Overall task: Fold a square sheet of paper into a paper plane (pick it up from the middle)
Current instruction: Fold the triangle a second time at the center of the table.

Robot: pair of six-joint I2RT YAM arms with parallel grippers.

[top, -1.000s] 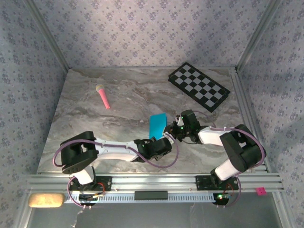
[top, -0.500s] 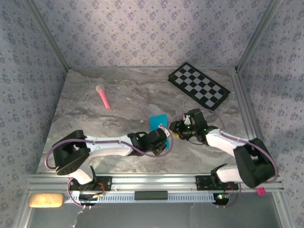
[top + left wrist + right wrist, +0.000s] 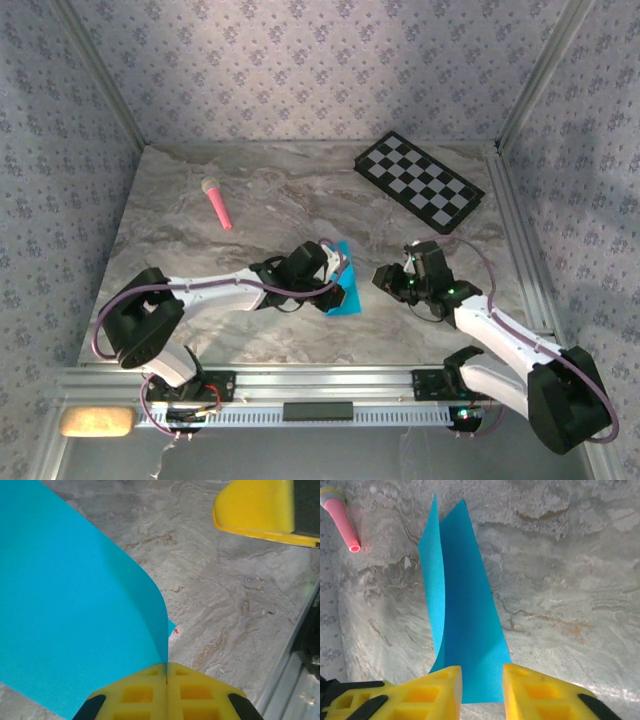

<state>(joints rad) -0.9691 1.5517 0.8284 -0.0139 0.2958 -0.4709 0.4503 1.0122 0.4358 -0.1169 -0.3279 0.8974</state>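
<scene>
Square sheet of paper (image 3: 350, 298), bright cyan-blue, sits a little toward 5 o'clock from the centre of the marble table (image 3: 250, 200) in the top view, partly covered by the left gripper (image 3: 338, 283), whose arm reaches in from 8 o'clock. In the left wrist view the left gripper (image 3: 166, 680) has its yellow jaws pressed together on one edge of the sheet (image 3: 75, 605). From that pinch the paper runs up toward 11 o'clock and its free side curves over in a smooth bend with no sharp crease. The right wrist view shows the sheet (image 3: 465, 630) doubled over on itself, two layers standing up from the table, the fold side at 9 o'clock and the narrow tip pointing to 12 o'clock. The right gripper (image 3: 482, 687) has its yellow jaws parted with a clear gap. The near edge of the sheet lies at that gap, but nothing is clamped, and contact with the pads cannot be confirmed. In the top view the right gripper (image 3: 385, 277) stands just beside the sheet at 3 o'clock, with a strip of bare marble between them. A pink stick (image 3: 217, 203) lies well apart at 10 o'clock from the sheet, and it appears again at the 10 o'clock corner of the right wrist view (image 3: 342, 520). A black-and-white checkered board (image 3: 420, 183) lies well apart at 1 o'clock, near the far right corner of the table.
</scene>
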